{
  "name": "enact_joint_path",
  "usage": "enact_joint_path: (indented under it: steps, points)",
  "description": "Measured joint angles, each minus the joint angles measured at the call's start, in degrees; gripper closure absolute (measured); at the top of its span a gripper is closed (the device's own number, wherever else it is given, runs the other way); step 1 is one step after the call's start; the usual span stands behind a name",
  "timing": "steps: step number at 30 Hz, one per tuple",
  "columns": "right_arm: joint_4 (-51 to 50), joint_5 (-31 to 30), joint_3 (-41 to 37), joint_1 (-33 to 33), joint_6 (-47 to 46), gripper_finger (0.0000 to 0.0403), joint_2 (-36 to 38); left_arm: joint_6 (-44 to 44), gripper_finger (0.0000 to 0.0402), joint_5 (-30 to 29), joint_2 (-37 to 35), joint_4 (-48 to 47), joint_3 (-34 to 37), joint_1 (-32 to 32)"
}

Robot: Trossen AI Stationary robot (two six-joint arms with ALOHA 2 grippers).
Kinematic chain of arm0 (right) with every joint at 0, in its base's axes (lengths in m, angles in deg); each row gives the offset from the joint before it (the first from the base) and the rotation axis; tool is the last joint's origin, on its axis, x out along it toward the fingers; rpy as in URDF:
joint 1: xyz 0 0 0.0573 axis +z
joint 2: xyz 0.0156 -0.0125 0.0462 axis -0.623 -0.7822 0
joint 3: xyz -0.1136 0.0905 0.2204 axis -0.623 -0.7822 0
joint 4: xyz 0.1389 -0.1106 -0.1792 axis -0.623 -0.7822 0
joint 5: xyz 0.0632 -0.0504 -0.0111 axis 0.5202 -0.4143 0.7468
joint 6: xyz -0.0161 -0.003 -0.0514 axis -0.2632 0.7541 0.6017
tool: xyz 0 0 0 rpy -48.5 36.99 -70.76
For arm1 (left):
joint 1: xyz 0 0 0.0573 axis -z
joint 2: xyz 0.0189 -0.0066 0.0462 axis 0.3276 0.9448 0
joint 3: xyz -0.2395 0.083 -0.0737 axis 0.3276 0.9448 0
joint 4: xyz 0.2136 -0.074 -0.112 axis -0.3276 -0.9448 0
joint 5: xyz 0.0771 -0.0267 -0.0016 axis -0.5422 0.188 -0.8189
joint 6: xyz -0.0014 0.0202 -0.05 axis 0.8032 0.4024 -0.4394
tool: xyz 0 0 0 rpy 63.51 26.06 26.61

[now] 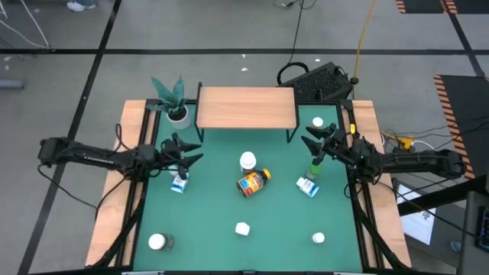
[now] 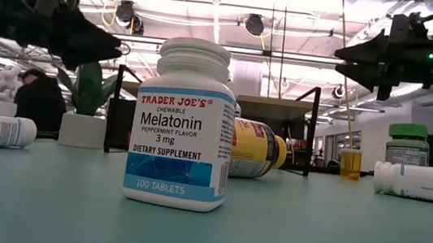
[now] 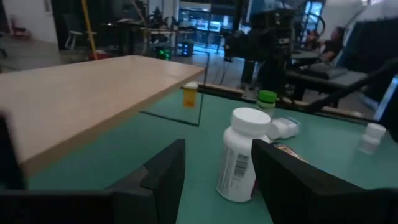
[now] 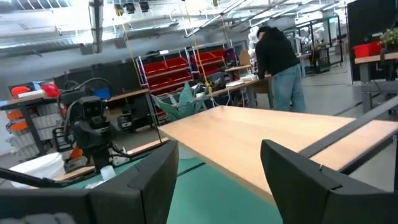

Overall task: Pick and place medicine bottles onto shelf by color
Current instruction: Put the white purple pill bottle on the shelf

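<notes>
The light-wood shelf (image 1: 246,107) stands at the table's far side on thin black legs. Medicine bottles are scattered on the green top: a white one upright (image 1: 247,161), an amber one (image 1: 254,183) on its side, two white-and-blue ones (image 1: 179,183) (image 1: 307,186) lying down, a green one (image 1: 314,168), and an orange one (image 3: 190,94) beside the shelf. My left gripper (image 1: 195,151) hovers open at the left, above the table, aimed toward the white bottle (image 3: 242,155). My right gripper (image 1: 308,141) hovers open at the right above the green bottle, facing the shelf (image 4: 267,140).
A potted plant (image 1: 174,103) stands left of the shelf. Three more small white-capped bottles (image 1: 157,242) (image 1: 243,228) (image 1: 318,238) stand near the front edge; the Melatonin one (image 2: 183,126) fills the low view. A person (image 4: 280,68) stands in the room beyond.
</notes>
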Motion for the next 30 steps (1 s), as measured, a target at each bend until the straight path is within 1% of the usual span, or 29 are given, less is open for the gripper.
enact_joint_path:
  steps: [3,7,11,15,19,22,25,30]
  points:
    - [-0.09,1.91,-0.02,0.03,0.12,0.0179,-0.60,2.34,0.0213,-1.66,5.56,-0.41,-3.47,1.29]
    - [-0.02,1.93,-0.01,0.04,0.27,0.0179,-0.96,4.53,0.0213,-2.69,13.90,-0.50,-8.58,1.94]
    - [0.04,2.15,-0.02,0.04,1.41,0.0179,-0.99,4.73,0.0213,-2.80,22.28,-0.63,-12.74,1.94]
    - [-0.47,5.15,-0.02,0.02,1.14,0.0179,-1.23,4.39,0.0213,-2.95,30.53,1.21,-17.91,1.94]
    - [-0.47,7.96,-0.02,0.06,-0.18,0.0179,-1.48,11.16,0.0210,-1.41,38.77,3.46,-24.50,3.00]
    - [-0.82,7.93,-0.02,0.73,-0.26,0.0179,-1.85,13.81,0.0193,-1.18,44.34,4.06,-28.92,3.37]
    - [-0.89,7.94,-0.02,1.74,0.15,0.0179,-2.37,14.29,0.0164,-2.88,48.63,4.02,-32.44,3.25]
    - [0.02,7.85,-0.01,2.29,1.20,0.0179,-2.76,11.87,0.0109,-1.83,52.44,2.54,-36.04,3.27]
